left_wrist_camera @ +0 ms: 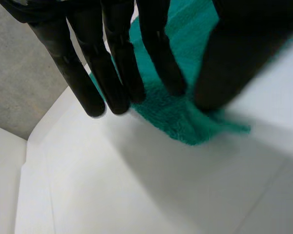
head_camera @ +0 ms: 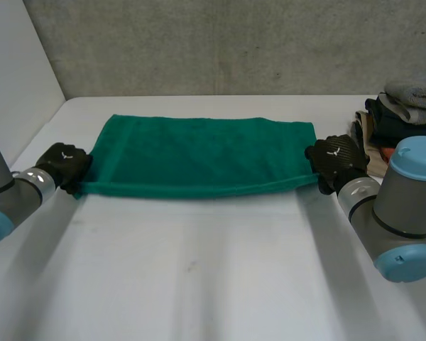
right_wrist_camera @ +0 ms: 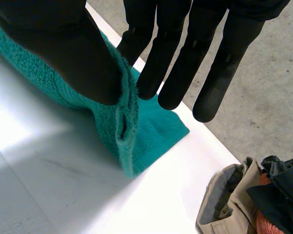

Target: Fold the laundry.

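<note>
Because the towel is soft and floppy, it will sag wherever nobody holds it, so the corners are the best places to grab. It looks light, and its fuzzy cloth should not slip much between fingers. It lies on the white tabletop, stretched out long from side to side, between the two hands. I think it is already doubled over once, because the edge by the right hand looks thick, like two layers. The left hand is at the near left corner. Its fingers are straight, with some tips on the cloth, and the thumb comes down on the corner from the other side, so I judge that it pinches the towel there. The right hand is at the near right corner. Its thumb and straight fingers squeeze the edge between them, and the cloth stands up a little at that spot. With both near corners held, a good next fold would be to lift them and carry them over to the far edge, keeping both hands level so the towel does not go crooked. A pile of other clothes sits straight on the tabletop just past the right hand, with grey cloth on top and dark and tan things under it.
</note>
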Robot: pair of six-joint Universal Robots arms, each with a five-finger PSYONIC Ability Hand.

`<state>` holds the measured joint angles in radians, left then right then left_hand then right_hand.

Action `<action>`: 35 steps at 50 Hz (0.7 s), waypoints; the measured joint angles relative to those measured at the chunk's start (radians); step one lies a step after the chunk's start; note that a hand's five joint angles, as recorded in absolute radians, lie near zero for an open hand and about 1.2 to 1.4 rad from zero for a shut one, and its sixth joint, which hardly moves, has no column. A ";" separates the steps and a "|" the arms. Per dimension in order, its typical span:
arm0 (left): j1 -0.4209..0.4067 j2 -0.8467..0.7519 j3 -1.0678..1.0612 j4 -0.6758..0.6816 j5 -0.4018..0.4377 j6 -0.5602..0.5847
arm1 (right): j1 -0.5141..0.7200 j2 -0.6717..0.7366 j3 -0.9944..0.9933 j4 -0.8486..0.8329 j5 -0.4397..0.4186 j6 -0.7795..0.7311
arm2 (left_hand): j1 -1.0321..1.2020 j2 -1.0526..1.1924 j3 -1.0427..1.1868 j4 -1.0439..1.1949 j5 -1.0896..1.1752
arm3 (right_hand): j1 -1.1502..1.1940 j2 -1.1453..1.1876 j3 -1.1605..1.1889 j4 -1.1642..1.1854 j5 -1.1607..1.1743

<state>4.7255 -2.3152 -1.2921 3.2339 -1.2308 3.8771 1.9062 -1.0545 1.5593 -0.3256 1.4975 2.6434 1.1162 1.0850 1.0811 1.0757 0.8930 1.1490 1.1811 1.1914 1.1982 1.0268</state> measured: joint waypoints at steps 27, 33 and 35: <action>0.027 0.461 -0.391 -0.608 -0.062 0.529 | -0.132 -0.201 0.027 0.772 -0.231 -0.706 | 0.047 0.108 0.109 0.122 0.093 | 0.000 0.000 0.000 0.000 0.000; -0.015 0.461 -0.347 -0.605 -0.053 0.536 | -0.135 -0.161 -0.014 0.782 -0.210 -0.680 | 0.047 0.108 0.109 0.122 0.093 | 0.000 0.000 0.000 0.000 0.000; -0.035 0.439 -0.304 -0.565 -0.059 0.493 | -0.128 -0.134 -0.040 0.729 -0.189 -0.629 | 0.047 0.108 0.109 0.122 0.093 | 0.000 0.000 0.000 0.000 0.000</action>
<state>4.6905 -1.8759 -1.5964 2.6686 -1.2903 4.3703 1.7782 -1.1881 1.5196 0.4038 1.3085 2.0145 1.1635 1.1930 1.1901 1.1981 0.9862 1.1490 1.1811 1.1914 1.1982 1.0268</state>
